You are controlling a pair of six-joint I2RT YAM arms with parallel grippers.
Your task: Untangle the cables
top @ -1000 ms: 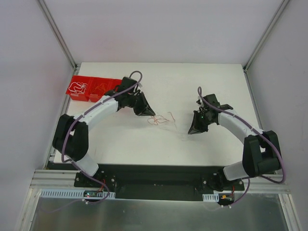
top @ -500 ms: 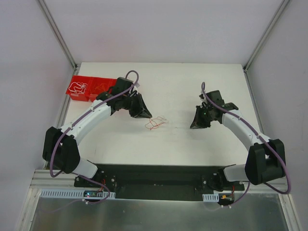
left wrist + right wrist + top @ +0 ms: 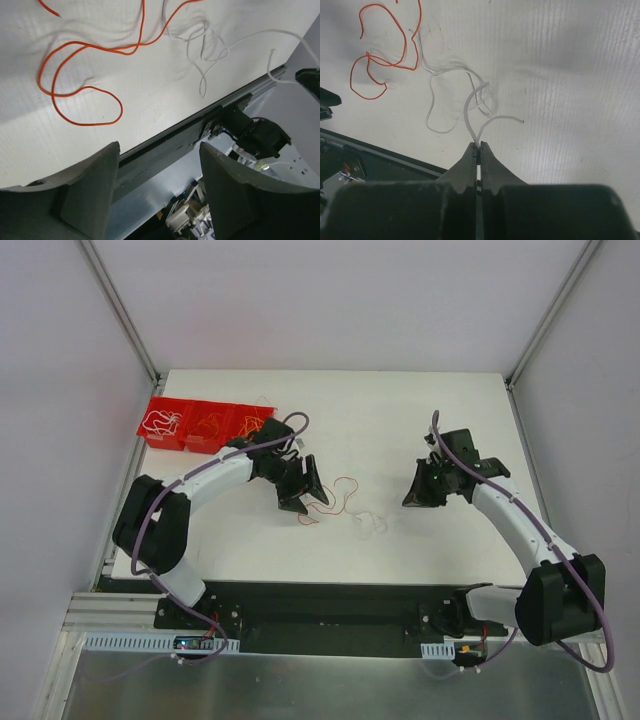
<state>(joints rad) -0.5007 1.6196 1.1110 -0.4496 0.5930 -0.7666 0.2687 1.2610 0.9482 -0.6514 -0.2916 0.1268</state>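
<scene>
left pincer (image 3: 159,148) tilted low, jaws apart over orange cable (image 3: 120,49); right pincer (image 3: 479,146) pinching white cable (image 3: 466,110).

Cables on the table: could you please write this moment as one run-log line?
left pincer: open, empty | right pincer: shut on white wire | orange wire: loose on table
</scene>
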